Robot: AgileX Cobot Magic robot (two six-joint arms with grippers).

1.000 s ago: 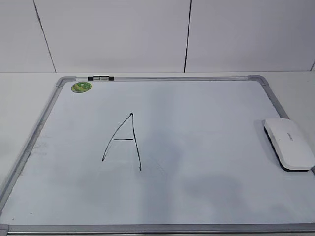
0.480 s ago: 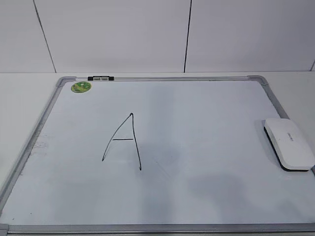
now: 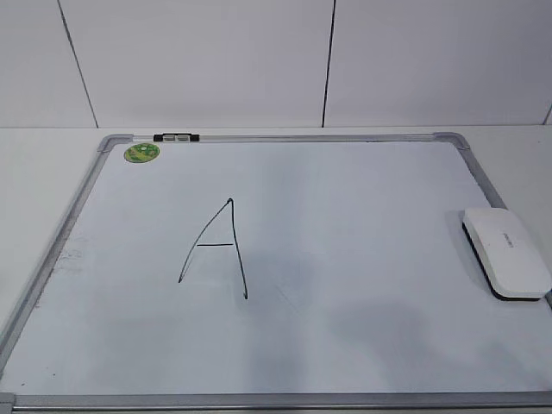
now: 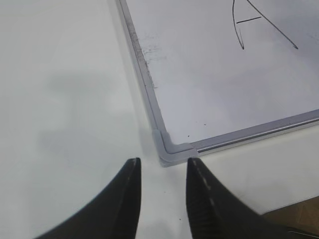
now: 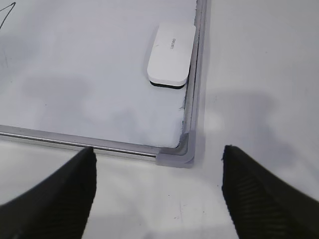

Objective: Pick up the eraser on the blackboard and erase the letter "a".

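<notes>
Eraser point(image 3: 505, 253) — white block, flat on the whiteboard point(image 3: 362, 345) against its right frame edge, ungripped. Capital "A" point(image 3: 217, 250) in black marker left of centre; no small "a" visible. Green magnet point(image 3: 141, 153) and clip point(image 3: 176, 136) at the far-left corner. Left gripper point(image 4: 162, 172) — fingers slightly apart, above the near-left corner. Right gripper point(image 5: 157, 159) — spread wide, above the near-right corner.

The left pincer point(image 4: 162, 172) is showing two matte black, tapering fingers point(image 4: 122, 209) with smooth curved edges and a row of small dimples along one inner face. The right pincer point(image 5: 157, 164) is showing two broader black fingers point(image 5: 259, 194), finely ribbed across their surfaces.
</notes>
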